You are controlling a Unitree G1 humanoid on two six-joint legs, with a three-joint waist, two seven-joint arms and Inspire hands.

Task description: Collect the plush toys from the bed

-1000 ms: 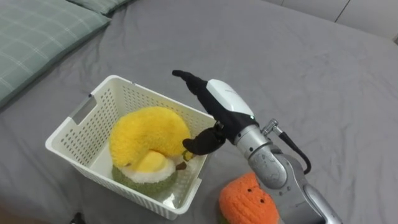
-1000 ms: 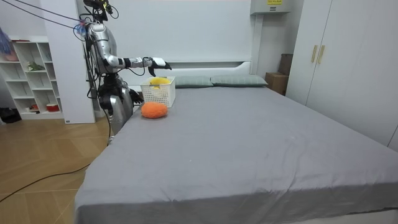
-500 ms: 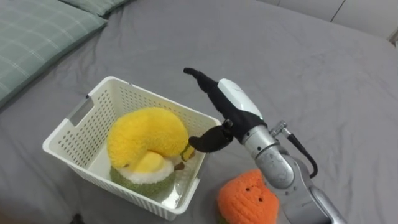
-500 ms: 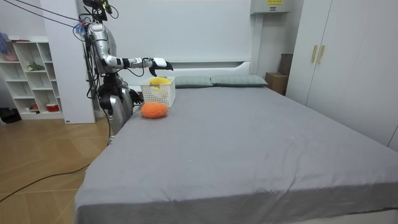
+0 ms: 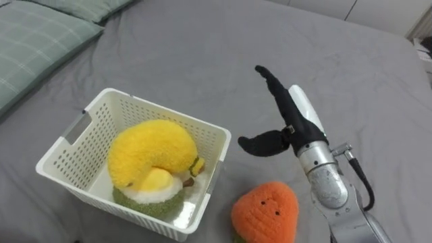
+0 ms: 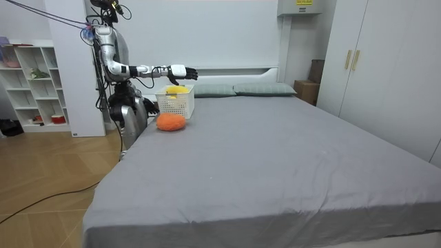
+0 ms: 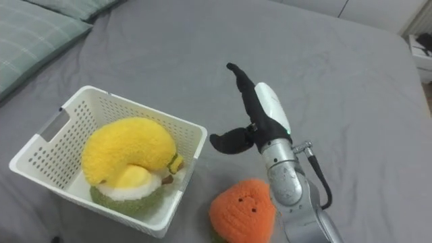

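You're working over the grey fabric bed (image 5: 202,47), so take the white perforated plastic basket (image 5: 165,113) as your reference. Inside it a large yellow plush toy (image 5: 148,152) lies curled on a green-and-white plush toy (image 5: 145,202). Just beside the basket's near right corner, the orange rounded plush toy with a small face (image 5: 264,212) sits on the bed, not yet collected. Your right hand (image 5: 295,121) hovers right of the basket, fingers straight, thumb spread wide, holding nothing. Expect the orange toy to be light, soft and squashy. Grip it around its plump middle from above.
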